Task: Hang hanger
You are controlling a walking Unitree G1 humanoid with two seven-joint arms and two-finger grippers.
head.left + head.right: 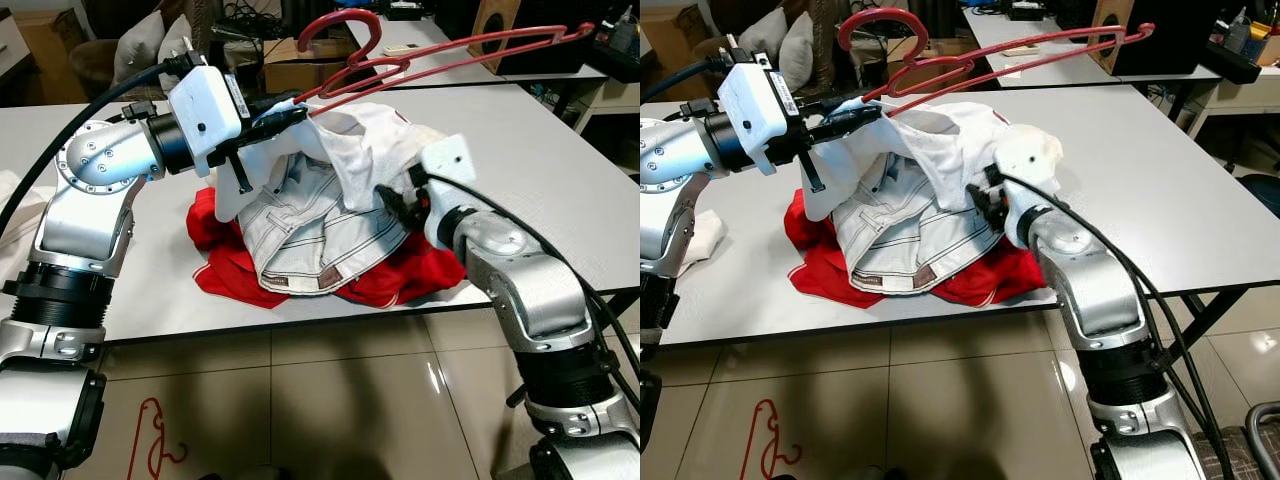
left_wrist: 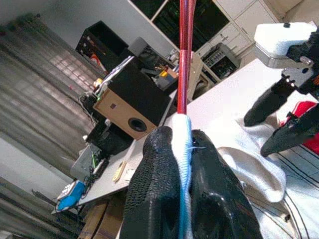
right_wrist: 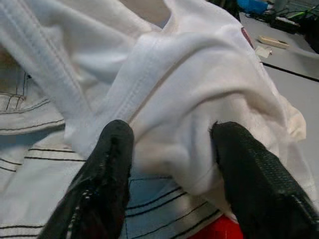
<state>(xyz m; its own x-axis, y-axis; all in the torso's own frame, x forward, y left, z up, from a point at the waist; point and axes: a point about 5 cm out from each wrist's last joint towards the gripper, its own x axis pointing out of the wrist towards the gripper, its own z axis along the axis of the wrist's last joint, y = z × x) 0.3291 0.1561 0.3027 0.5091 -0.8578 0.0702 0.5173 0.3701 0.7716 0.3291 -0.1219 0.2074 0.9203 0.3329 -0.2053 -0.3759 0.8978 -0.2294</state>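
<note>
White table (image 1: 520, 160) carries a heap: red cloth (image 1: 420, 275) lowest, striped garment (image 1: 300, 235) over it, white shirt (image 1: 365, 150) on top. Left gripper (image 1: 285, 118) pinches shirt fabric and the red hanger (image 1: 450, 52) above the heap. Right gripper (image 3: 169, 149), fingers spread, presses the shirt.

two red hangers (image 1: 440, 52), two white garments (image 1: 330, 200), one red garment (image 1: 400, 280), two pillows (image 1: 150, 45)

The garment pile (image 1: 320, 235) lies on the table (image 1: 540, 160). The hanger (image 1: 440, 50) is above the pile, the left gripper (image 1: 285, 118) at the pile's left, the right gripper (image 1: 395, 205) at its right.
</note>
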